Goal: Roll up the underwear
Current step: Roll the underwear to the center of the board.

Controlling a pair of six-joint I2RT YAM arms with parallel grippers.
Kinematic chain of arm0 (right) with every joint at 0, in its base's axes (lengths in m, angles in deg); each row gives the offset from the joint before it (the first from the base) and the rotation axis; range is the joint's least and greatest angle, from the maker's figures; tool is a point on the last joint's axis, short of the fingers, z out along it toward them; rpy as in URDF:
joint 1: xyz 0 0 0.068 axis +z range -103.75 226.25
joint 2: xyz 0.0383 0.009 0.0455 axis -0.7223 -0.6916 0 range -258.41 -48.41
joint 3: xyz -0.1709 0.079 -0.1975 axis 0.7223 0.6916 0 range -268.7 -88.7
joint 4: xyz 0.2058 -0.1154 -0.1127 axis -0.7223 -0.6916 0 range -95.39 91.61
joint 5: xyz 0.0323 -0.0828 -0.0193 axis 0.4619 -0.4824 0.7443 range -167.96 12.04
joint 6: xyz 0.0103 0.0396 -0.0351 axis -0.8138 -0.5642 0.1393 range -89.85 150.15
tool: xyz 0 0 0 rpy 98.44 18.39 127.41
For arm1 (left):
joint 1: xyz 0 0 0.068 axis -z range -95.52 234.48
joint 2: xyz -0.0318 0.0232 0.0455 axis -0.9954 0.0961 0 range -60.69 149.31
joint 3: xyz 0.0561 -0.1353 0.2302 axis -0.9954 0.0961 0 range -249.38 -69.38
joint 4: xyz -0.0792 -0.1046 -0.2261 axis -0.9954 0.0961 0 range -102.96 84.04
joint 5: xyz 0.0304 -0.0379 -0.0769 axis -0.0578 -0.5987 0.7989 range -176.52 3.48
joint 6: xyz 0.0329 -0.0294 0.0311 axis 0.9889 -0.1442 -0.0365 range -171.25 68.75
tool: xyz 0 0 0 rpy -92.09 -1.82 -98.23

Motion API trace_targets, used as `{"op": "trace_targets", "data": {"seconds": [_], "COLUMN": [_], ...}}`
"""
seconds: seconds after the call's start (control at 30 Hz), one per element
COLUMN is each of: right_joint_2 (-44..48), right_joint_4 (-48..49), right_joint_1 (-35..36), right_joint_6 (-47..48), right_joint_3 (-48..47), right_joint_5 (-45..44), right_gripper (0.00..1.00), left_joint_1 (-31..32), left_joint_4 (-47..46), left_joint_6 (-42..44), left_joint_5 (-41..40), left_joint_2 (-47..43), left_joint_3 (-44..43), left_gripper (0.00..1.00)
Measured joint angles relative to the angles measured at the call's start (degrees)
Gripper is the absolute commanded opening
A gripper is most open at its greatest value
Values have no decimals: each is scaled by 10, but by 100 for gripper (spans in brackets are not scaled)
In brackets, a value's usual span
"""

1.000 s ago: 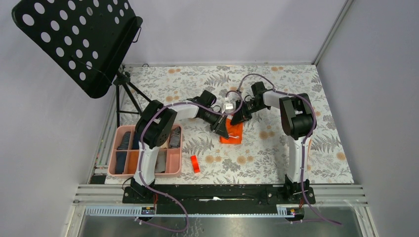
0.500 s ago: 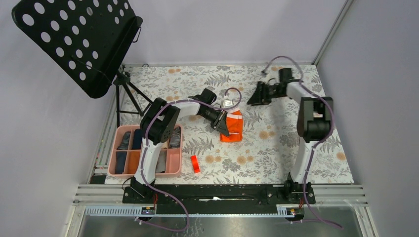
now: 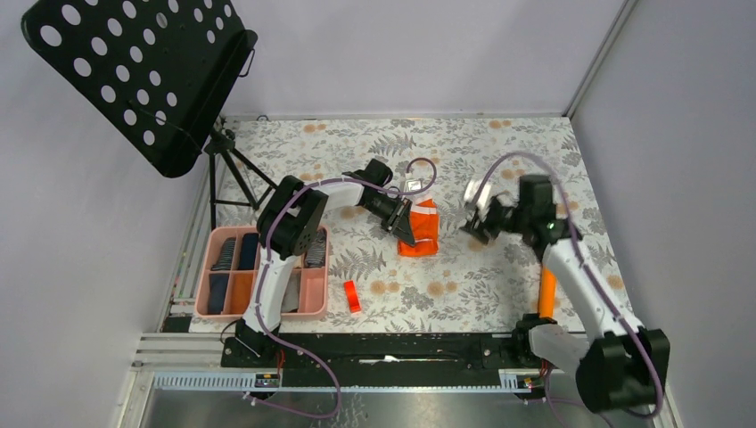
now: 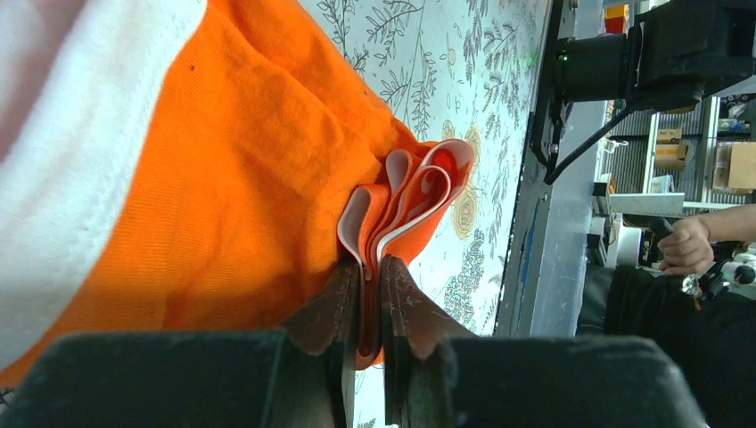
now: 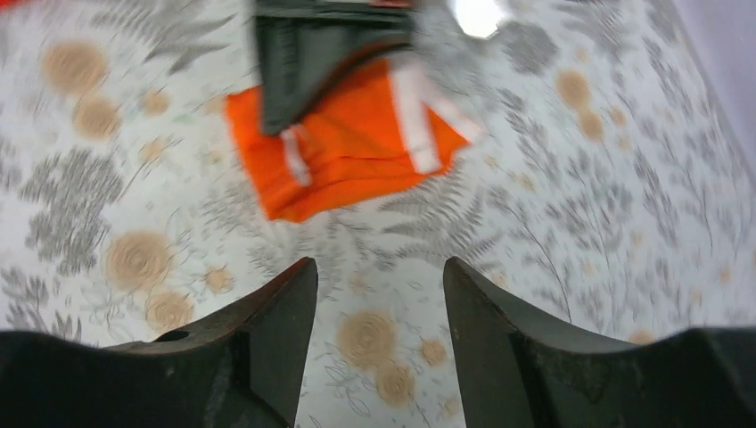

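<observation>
The left arm's fingers [image 4: 344, 299] are pressed together on the folded, white-trimmed edge of a bright orange cloth underwear garment [image 3: 423, 235], which lies flat near the middle of the floral-patterned table [image 3: 499, 285]. The right arm's fingers [image 5: 283, 312] hang spread and empty above the table, to the garment's right and apart from it. At the table's left edge, a pink plastic compartment tray [image 3: 314, 301] holds dark rolled cloth pieces. A small red block [image 3: 352, 296] lies just beside it.
</observation>
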Motion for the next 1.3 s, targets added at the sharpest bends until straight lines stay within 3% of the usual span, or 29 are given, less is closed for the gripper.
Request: {"op": "trace_targets", "data": {"seconds": [0.13,0.27,0.4,0.73,1.3], "right_joint_2": [58,9,-45,-146,-177], "right_joint_4": [22,42,77,133,161], "right_joint_1": [130,229,278,294,296], "right_joint_6": [125,199,250,311,328], "right_joint_3": [107,137,131,130,118], "right_joint_5": [-39,-82,-103,-155,-164], "right_gripper": [56,52,52,50,50], "left_joint_1": [0,1,1,1,1], "left_joint_4": [5,10,11,17,30], "left_joint_6": [-4,-6,-6,-6,-6], "left_joint_5": [-5,-6,-8,-8,-8], "left_joint_2": [1,3,3,8,14], "left_joint_3": [-3,-7,-7,-13,-23], "left_gripper": [1,1,1,2,2]}}
